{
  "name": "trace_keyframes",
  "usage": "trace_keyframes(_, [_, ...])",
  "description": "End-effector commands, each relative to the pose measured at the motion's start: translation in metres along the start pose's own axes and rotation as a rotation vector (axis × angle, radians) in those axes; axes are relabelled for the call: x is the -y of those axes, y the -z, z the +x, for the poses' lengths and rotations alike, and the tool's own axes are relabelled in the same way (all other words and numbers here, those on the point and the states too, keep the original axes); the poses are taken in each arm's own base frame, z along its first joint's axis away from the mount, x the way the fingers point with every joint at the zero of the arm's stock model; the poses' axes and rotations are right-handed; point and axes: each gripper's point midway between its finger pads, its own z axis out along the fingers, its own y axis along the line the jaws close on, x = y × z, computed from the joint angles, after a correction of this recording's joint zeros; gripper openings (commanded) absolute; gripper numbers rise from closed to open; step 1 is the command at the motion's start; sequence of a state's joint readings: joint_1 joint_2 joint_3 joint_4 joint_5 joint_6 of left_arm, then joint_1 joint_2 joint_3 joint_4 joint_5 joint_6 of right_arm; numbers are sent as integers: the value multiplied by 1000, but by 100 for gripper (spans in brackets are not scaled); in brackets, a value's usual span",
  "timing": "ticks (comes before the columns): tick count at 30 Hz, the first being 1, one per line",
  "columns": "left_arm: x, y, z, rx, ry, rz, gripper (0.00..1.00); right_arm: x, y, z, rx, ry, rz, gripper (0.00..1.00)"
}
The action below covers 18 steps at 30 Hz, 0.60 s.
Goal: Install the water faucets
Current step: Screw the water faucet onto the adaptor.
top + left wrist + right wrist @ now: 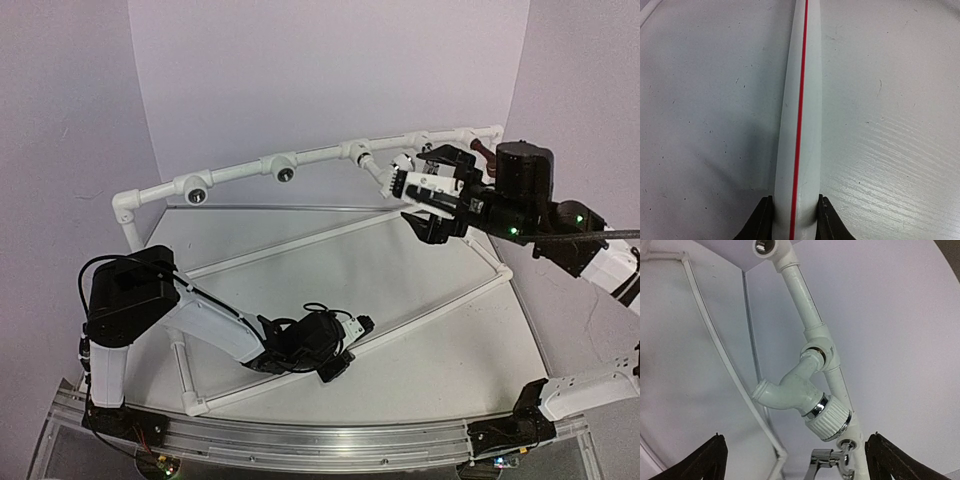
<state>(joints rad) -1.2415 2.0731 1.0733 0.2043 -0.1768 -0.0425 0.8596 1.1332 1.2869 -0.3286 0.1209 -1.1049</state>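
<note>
**A:** The left arm is seen folded low over the near side of the table, with its forearm laid out to the right.

**B:** The left gripper is clamped on the white pipe with the red line. That pipe lies across the table, and both fingers are pressed against its sides.

**A:** The right arm is held high on the far right, reaching left toward the far rail of the pipe frame.

**B:** The right gripper is spread wide. The white faucet is framed just beyond the fingers and is touched by neither.

**A:** Now the sockets. The white faucet is seated in a tee socket on the far rail. In the wrist view its spout is turned left and its ribbed cap with a chrome ring sits lower right.

**B:** A silver faucet is glimpsed next along the rail, cut off by the frame edge. A dark red-brown faucet is spotted at the far right end of the rail, behind the right wrist. How it is seated cannot be told.

**A:** Further left on the rail, two open sockets are shown with dark round holes facing the table.
</note>
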Motion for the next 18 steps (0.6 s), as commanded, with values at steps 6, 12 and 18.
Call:
trace_keyframes(6, [-12, 4, 181, -560, 66, -60, 0, 16, -37, -14, -26, 481, 225, 89])
trace_keyframes(12, [-12, 4, 182, -562, 67, -61, 0, 32, -55, -23, -35, 445, 317, 75])
trace_keyframes(18, [-13, 5, 183, -563, 68, -60, 0, 27, -69, -16, -72, 413, 321, 62])
